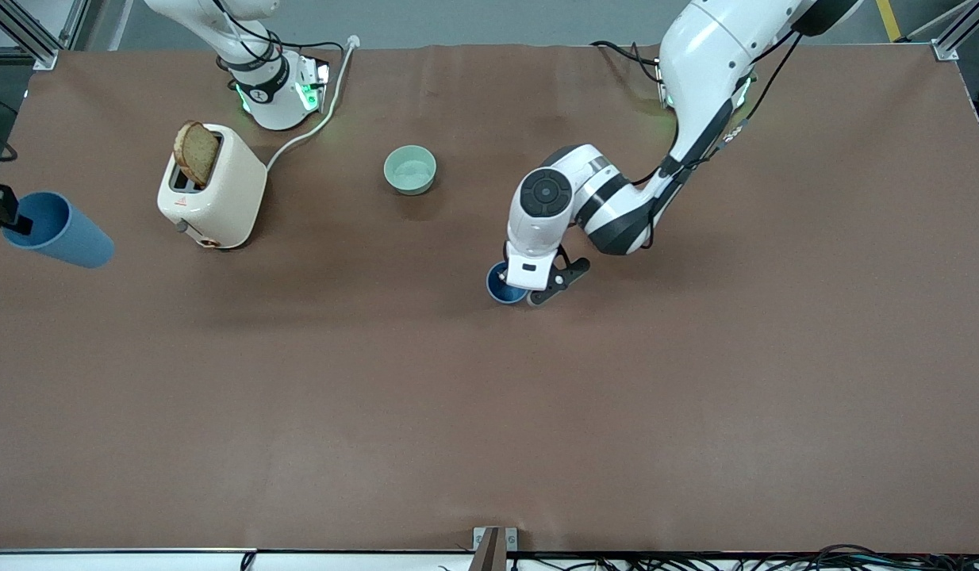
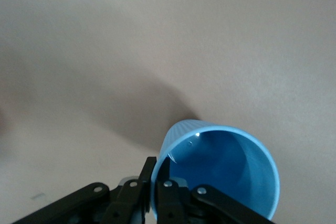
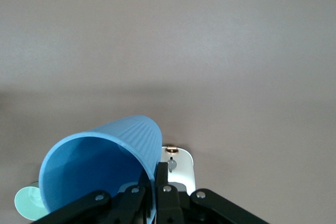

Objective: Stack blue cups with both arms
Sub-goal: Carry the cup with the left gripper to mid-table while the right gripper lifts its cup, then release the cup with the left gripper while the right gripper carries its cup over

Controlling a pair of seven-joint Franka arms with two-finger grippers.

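Holding one blue cup (image 1: 57,230) up by its rim, the right gripper (image 1: 5,218) pinches tight; the left gripper (image 1: 529,285) pinches the other blue cup (image 1: 501,289) on the table (image 1: 489,412).

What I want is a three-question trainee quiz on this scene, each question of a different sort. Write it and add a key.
1. True or false: the left gripper is shut on the rim of one blue cup, and the right gripper is shut on the rim of the other blue cup.
2. What sticks out of the toaster? A) a slice of bread B) a spoon C) nothing
3. Fill in: the bowl on the table is ___ in colour.
Key: 1 true; 2 A; 3 mint-green.
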